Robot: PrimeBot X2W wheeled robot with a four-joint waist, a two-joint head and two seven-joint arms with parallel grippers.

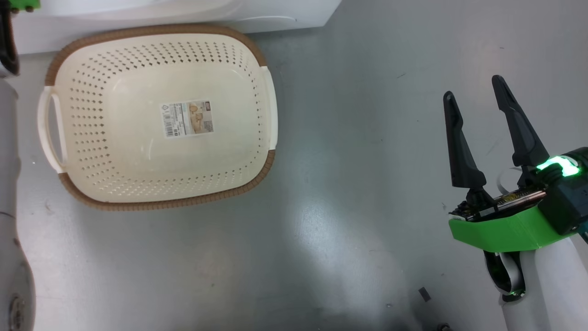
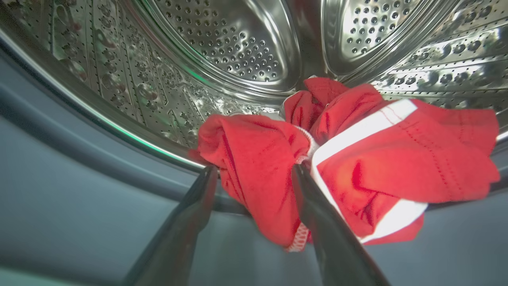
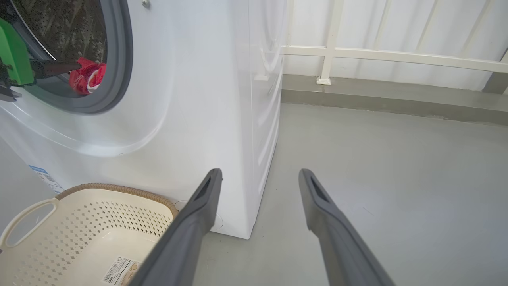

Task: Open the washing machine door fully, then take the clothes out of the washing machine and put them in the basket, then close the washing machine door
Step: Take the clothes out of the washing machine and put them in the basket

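Observation:
Red clothes (image 2: 357,159) with white trim lie bunched at the front lip of the washing machine's (image 3: 198,99) steel drum (image 2: 222,47), draping over the grey gasket. My left gripper (image 2: 256,171) stands open with a fold of the red cloth between its spread fingers. From the right wrist view the clothes (image 3: 87,75) show in the round opening with the left gripper's fingers reaching in. The cream basket (image 1: 257,184) sits with nothing in it on the floor before the machine. My right gripper (image 1: 473,89) hangs open over bare floor to the basket's right. The door is out of view.
A white railing (image 3: 377,55) and a low grey kerb (image 3: 397,99) run behind the machine's right side. Grey floor (image 1: 358,161) stretches between the basket and my right arm. A small dark scrap (image 1: 425,294) lies on the floor.

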